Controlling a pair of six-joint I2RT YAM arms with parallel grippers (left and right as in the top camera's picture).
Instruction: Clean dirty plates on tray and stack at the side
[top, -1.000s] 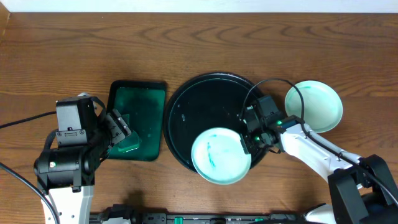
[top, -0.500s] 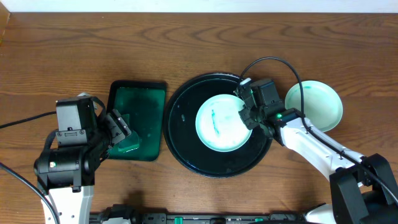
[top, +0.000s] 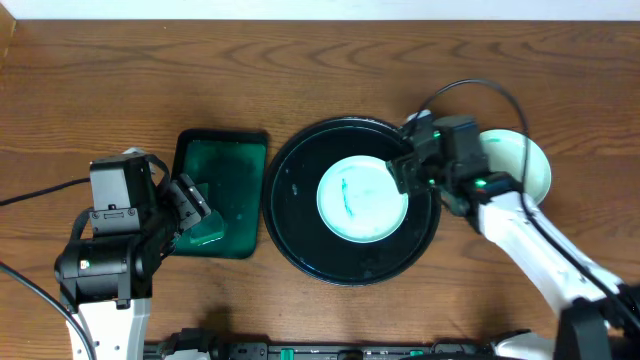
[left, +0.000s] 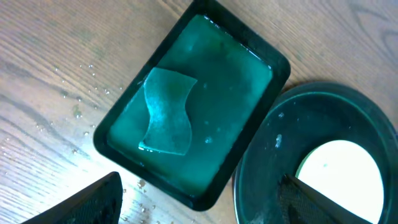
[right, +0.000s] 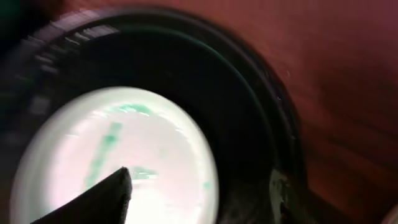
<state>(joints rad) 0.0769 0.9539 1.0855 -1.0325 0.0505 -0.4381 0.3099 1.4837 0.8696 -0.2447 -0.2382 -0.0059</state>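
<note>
Overhead: the black tray (top: 295, 200) sits mid-surface, and I note one smeared plate (top: 362, 198) lying flat near its centre. The right hand (top: 400, 175), fingers spread and holding nothing, is at the plate's 2 o'clock rim. It is much nearer than the left hand (top: 192, 205), likewise spread and empty, at 9 o'clock.

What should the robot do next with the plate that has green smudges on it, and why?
Probably lower the left gripper to grab the sponge in the green tray. The smeared plate lies flat in the middle of the black tray, not yet wiped. The right gripper is open beside it, and the left one hangs open above the sponge, holding nothing.
</note>
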